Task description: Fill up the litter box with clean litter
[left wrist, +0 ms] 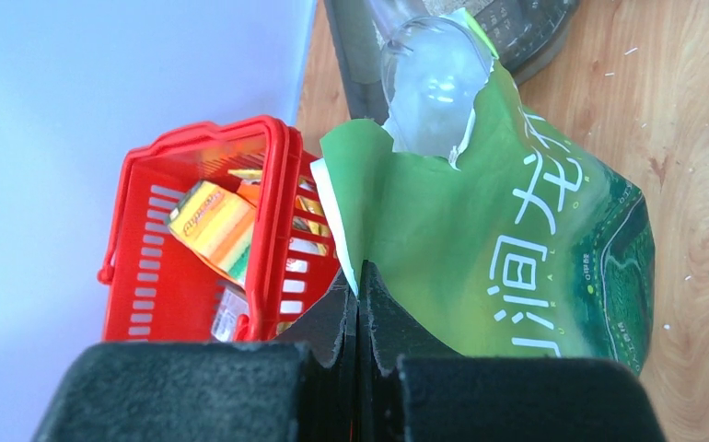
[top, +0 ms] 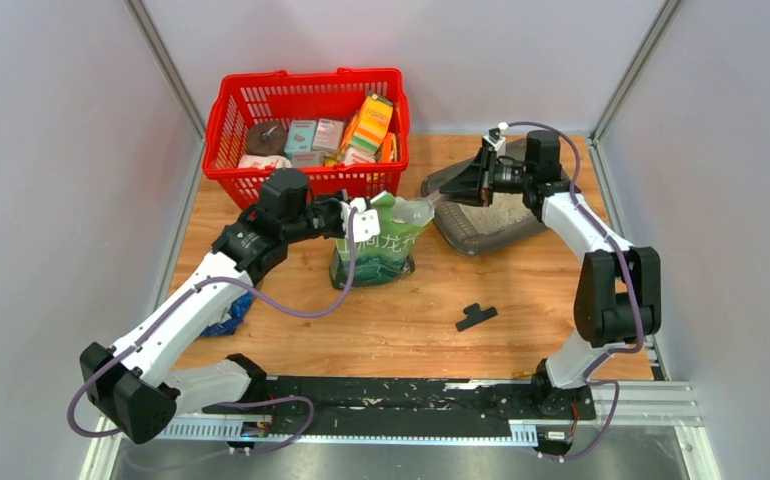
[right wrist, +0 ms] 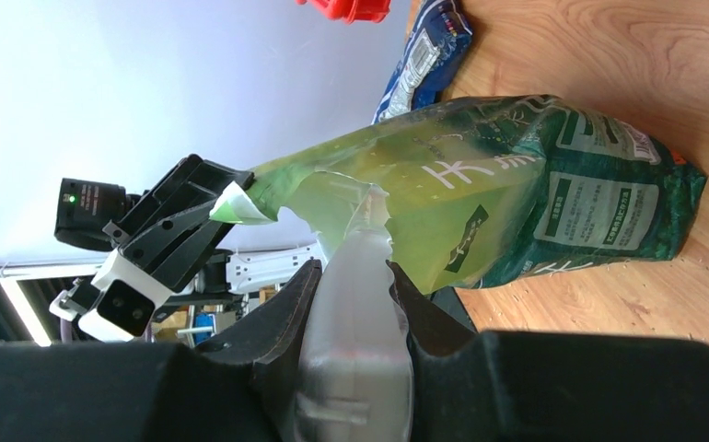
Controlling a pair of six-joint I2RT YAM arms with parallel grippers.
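Note:
The dark grey litter box (top: 476, 232) lies at the back right with pale clean litter (top: 506, 210) in it. Just left of it stands a green-and-white pouch (top: 381, 250), its top torn open. My left gripper (left wrist: 358, 276) is shut on the pouch's upper edge (left wrist: 342, 221). My right gripper (right wrist: 351, 272) is shut on the handle of a clear plastic scoop (right wrist: 355, 322). The scoop's bowl (left wrist: 434, 83) sits at the pouch's mouth. Whether litter is in the scoop is hidden.
A red mesh basket (top: 306, 182) full of groceries stands behind the pouch, close to the left gripper. A blue-silver foil bag (top: 229, 318) lies under the left arm. A small black piece (top: 476, 316) rests on the wood near the front. Grey walls close both sides.

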